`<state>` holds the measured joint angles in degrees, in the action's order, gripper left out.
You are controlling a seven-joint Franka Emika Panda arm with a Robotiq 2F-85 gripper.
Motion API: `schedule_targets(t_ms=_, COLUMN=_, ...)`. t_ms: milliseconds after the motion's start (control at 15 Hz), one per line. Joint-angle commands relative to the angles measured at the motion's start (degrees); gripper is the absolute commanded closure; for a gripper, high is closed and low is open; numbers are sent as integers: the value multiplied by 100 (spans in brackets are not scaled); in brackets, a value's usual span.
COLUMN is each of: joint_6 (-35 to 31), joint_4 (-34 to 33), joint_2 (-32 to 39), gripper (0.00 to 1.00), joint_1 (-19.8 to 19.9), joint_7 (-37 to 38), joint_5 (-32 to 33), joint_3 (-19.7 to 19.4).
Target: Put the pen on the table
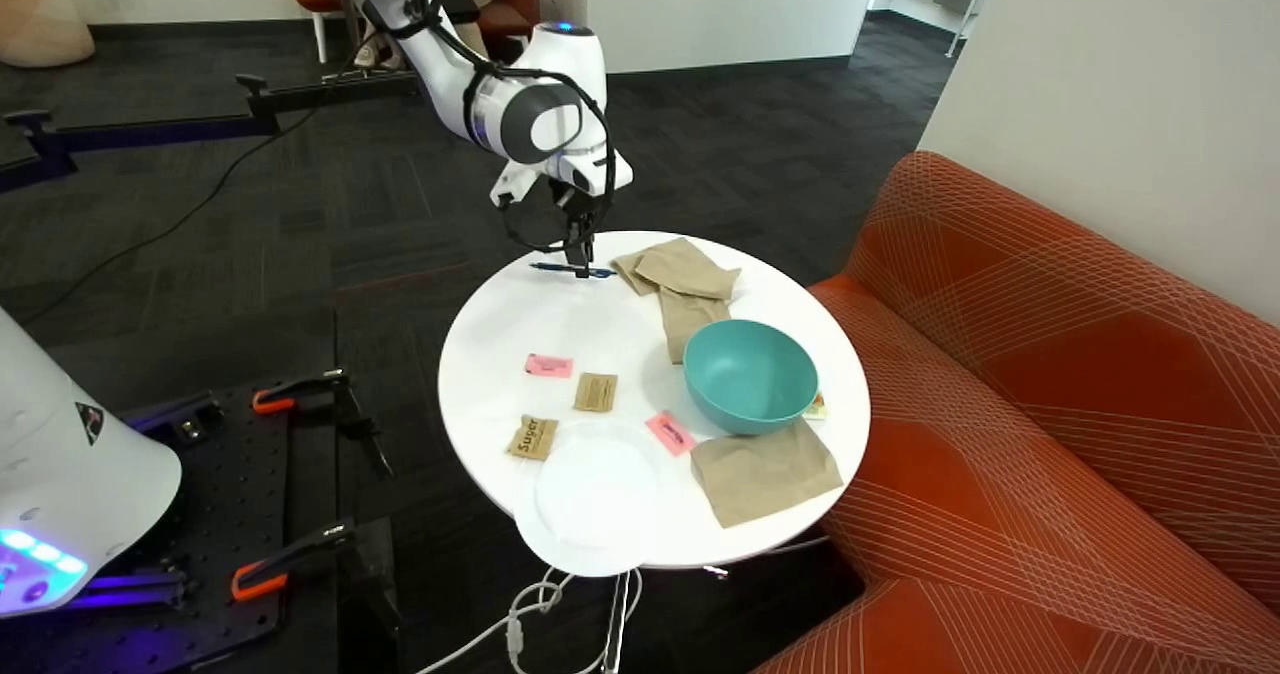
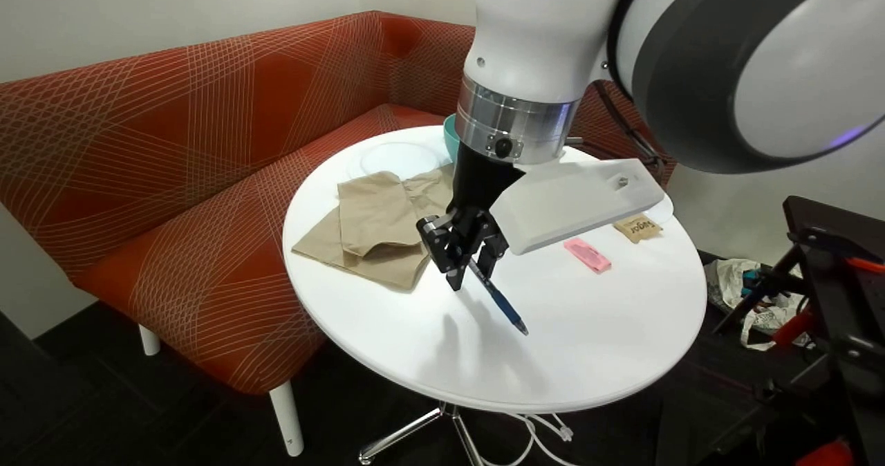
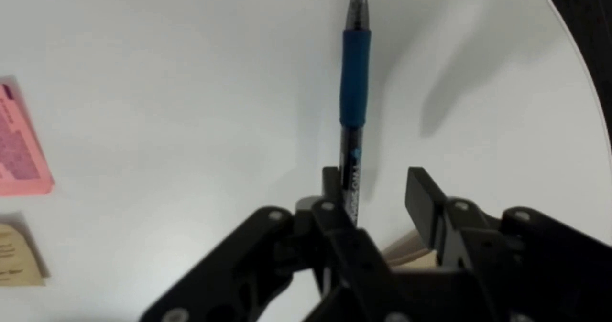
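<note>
Claw [image 3: 375, 188] spread, gripping nothing. Pen [image 3: 355, 104]: presumably light, stiff, slick-barrelled; take hold at its blue sleeve [image 3: 355, 77].

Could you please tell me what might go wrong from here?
With the end effector open and one finger very close to the pen, lifting away could nudge it. The pen is near the edge of the table, so it might then roll off. Moving sideways could catch the nearby brown napkin.
</note>
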<state>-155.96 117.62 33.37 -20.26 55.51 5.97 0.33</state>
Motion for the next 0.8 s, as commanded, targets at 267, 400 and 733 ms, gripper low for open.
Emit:
schedule_targets(t_ms=267, joint_6=-15, joint_4=-84, joint_2=6, gripper=0, joint_1=-98, joint_7=-67, joint_5=-121, joint_3=-135)
schedule_targets(t_ms=400, joint_6=-11, joint_4=-92, joint_2=10, gripper=0, joint_1=-101, joint_7=-65, joint_5=-128, joint_3=-128)
schedule_targets(t_ms=733, joint_6=-4, joint_4=-93, joint_2=-12, gripper=0, joint_1=-75, joint_7=-89, joint_5=-164, joint_3=-112)
